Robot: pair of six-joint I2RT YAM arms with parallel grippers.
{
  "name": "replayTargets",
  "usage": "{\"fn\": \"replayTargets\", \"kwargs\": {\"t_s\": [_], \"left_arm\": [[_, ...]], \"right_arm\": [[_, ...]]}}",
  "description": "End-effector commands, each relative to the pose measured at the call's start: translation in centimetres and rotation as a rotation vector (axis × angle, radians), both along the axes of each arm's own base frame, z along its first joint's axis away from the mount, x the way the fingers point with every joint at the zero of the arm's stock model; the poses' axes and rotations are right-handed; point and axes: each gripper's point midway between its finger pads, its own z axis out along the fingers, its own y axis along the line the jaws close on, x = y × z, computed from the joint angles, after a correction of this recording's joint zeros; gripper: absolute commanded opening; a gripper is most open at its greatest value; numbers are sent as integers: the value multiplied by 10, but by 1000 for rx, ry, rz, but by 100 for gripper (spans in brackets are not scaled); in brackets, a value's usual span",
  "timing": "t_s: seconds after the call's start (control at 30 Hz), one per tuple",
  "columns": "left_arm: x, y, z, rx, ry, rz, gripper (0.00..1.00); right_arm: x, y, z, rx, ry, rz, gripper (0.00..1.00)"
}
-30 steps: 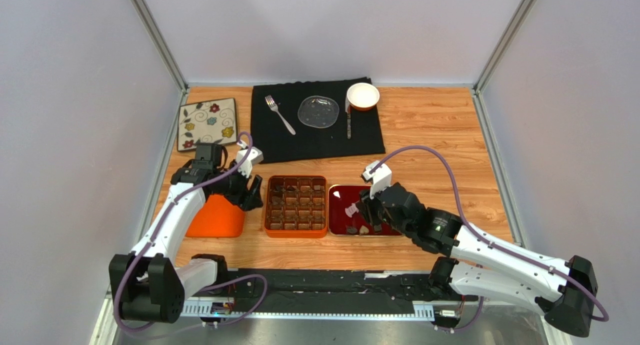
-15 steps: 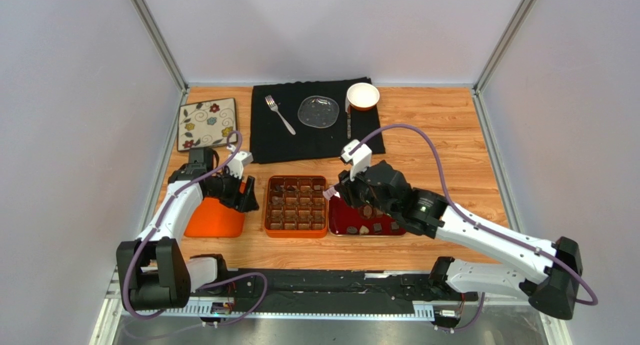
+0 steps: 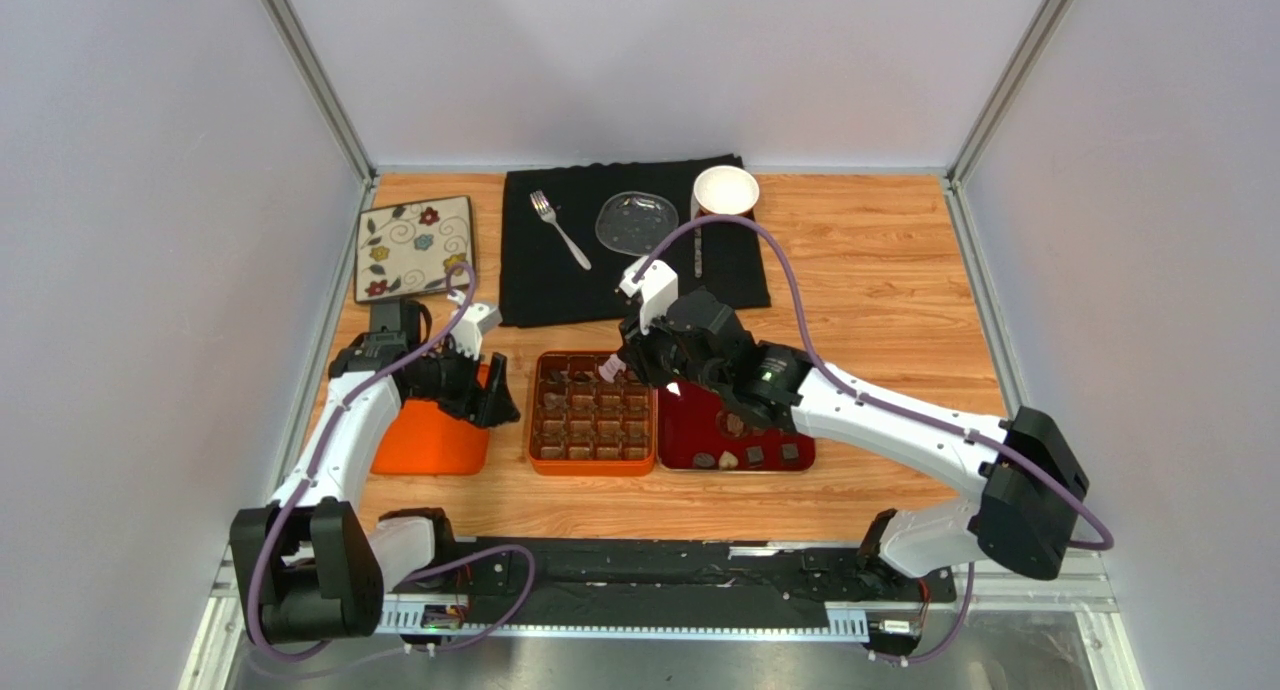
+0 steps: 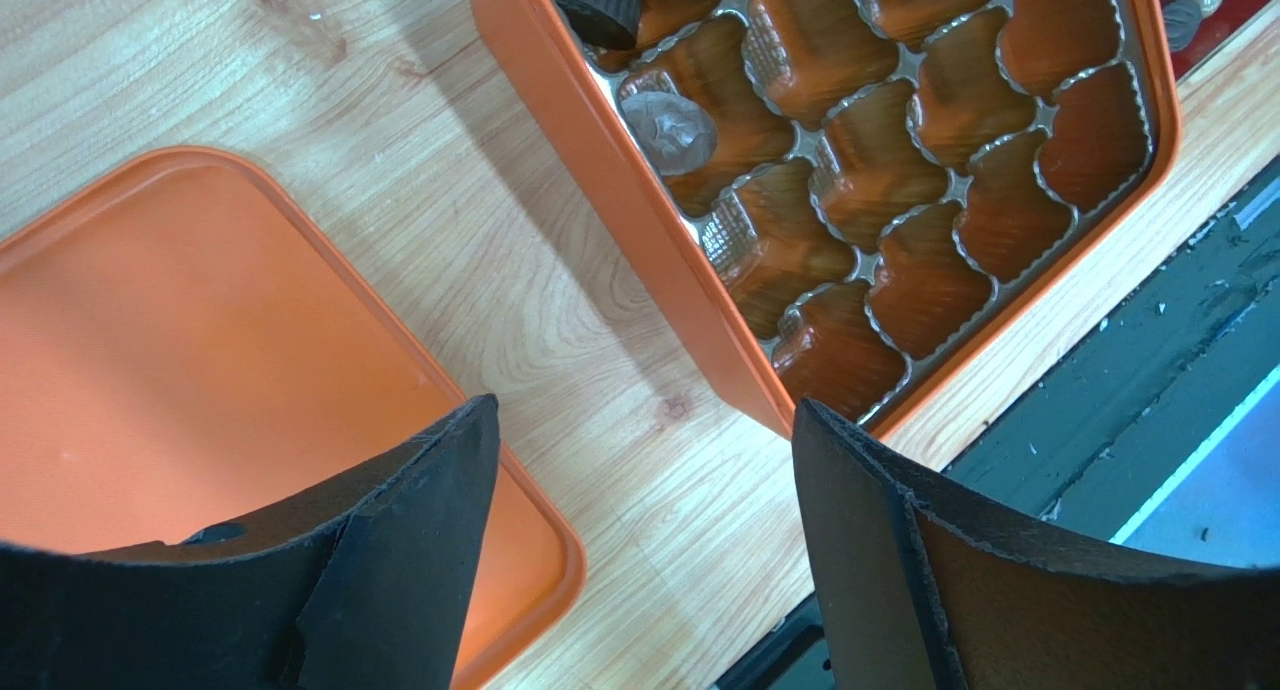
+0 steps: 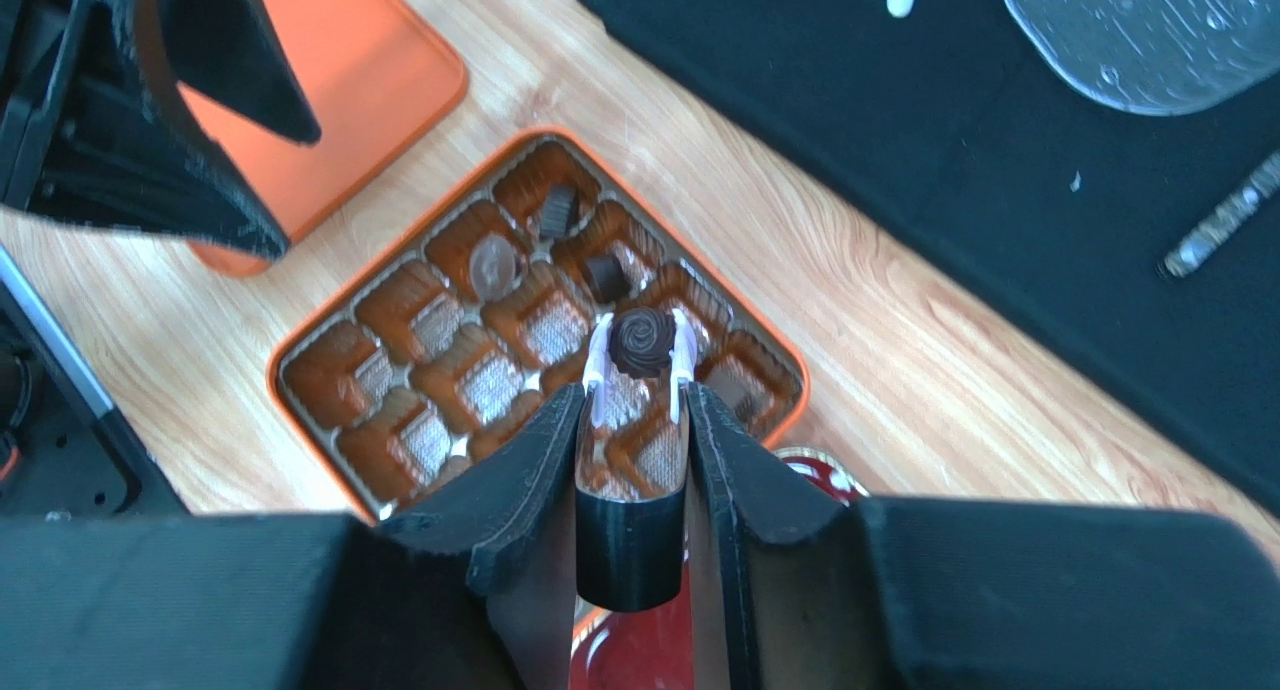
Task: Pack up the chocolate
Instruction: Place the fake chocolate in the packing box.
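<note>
My right gripper (image 3: 631, 363) is shut on small tongs (image 5: 631, 525) with white tips. The tips pinch a round dark chocolate (image 5: 642, 339) above the far right part of the orange box (image 3: 534, 414). The box's grid (image 5: 286, 363) holds a few pieces near its far edge, including a dark one (image 5: 606, 276) and a paler one (image 5: 490, 266). Several more chocolates (image 3: 727, 459) lie in the red tray (image 3: 679, 438) to the right of the box. My left gripper (image 3: 489, 405) is open and empty, low over the wood between the orange lid (image 4: 196, 375) and the box (image 4: 601, 225).
The orange lid (image 3: 428, 438) lies left of the box. A black cloth (image 3: 631, 278) at the back carries a fork (image 3: 559, 228), a glass dish (image 3: 637, 222) and a white bowl (image 3: 726, 192). A flowered tile (image 3: 413, 246) lies at the back left.
My right arm has swung left from over the red tray to over the orange box, carrying the tongs with the chocolate. My left gripper has barely moved beside the lid.
</note>
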Motion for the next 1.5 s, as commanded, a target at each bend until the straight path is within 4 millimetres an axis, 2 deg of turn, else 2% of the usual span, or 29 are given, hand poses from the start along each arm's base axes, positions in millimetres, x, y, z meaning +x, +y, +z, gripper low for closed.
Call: {"fn": "replayTargets", "kwargs": {"t_s": [0.0, 0.2, 0.33, 0.67, 1.13, 1.27, 1.3, 1.47], "left_arm": [[-1, -3, 9, -30, -21, -2, 80], [-2, -1, 10, -22, -23, -3, 80], [-2, 0, 12, -22, -27, -2, 80], [-2, 1, 14, -24, -28, -1, 80], [-3, 2, 15, -18, -26, -3, 79], [-4, 2, 14, -16, -24, -5, 79], [-3, 2, 14, -16, -26, -3, 79], [-3, 2, 15, -17, -22, -3, 79]], "right_arm": [[18, 26, 40, 122, -77, 27, 25], [26, 31, 27, 111, -52, 21, 26], [30, 26, 19, 109, -35, 10, 27], [31, 27, 14, 104, -22, 14, 32], [29, 23, 15, 106, -22, 9, 35], [30, 20, 19, 110, -27, -4, 32], [28, 17, 25, 121, -36, -5, 32], [21, -5, 30, 109, -38, -31, 32]]}}
